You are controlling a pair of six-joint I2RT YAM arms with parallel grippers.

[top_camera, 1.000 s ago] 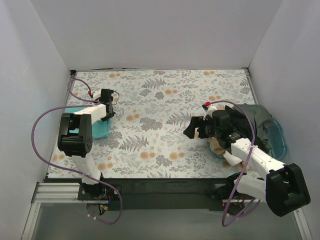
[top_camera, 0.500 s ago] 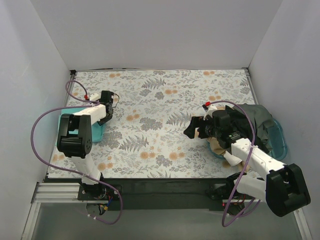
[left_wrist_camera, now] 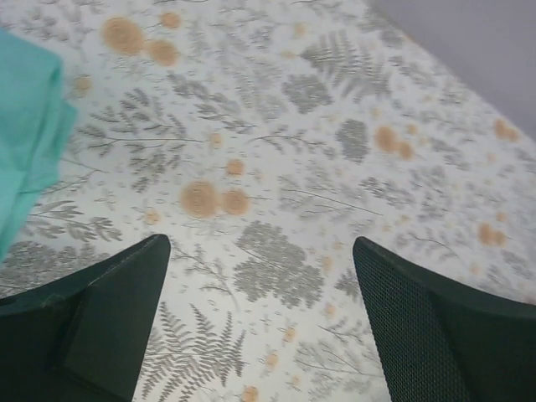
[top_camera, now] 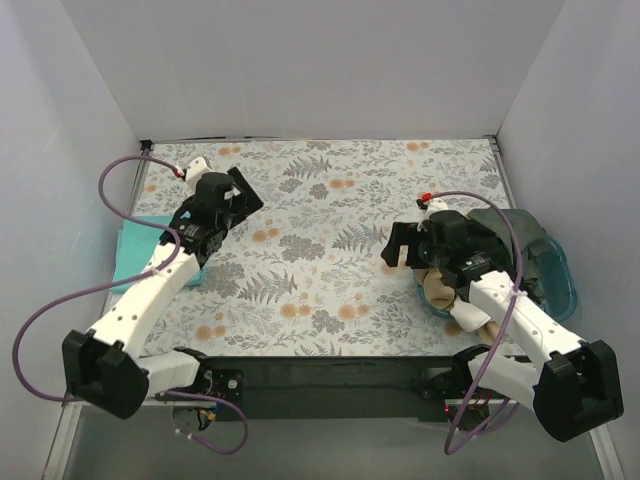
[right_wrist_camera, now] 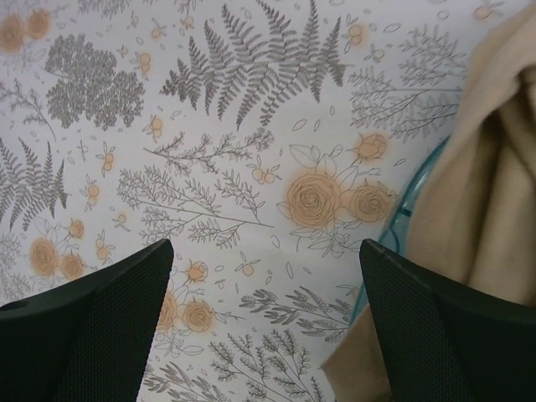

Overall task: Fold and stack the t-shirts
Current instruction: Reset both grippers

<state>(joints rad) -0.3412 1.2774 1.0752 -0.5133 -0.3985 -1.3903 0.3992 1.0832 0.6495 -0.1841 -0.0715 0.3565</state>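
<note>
Now left gripper (left_wrist_camera: pixel 260 251) gapes near teal t-shirt (left_wrist_camera: pixel 29 126) (right gripper (right_wrist_camera: pixel 264 247): wide, empty).

The white surface (top_camera: pixel 330 200) shows grey ferns and orange flowers; the teal-green cloth t-shirt (left_wrist_camera: pixel 25 126) is plain.

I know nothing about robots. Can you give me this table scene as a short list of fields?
Table cover: floral pattern
Left gripper: open, empty, above the table
Teal shirt: lying at the left edge, not gripped
Right gripper: open, empty
Blue tub: right side, holding a dark shirt, a beige shirt spilling over its rim
</note>
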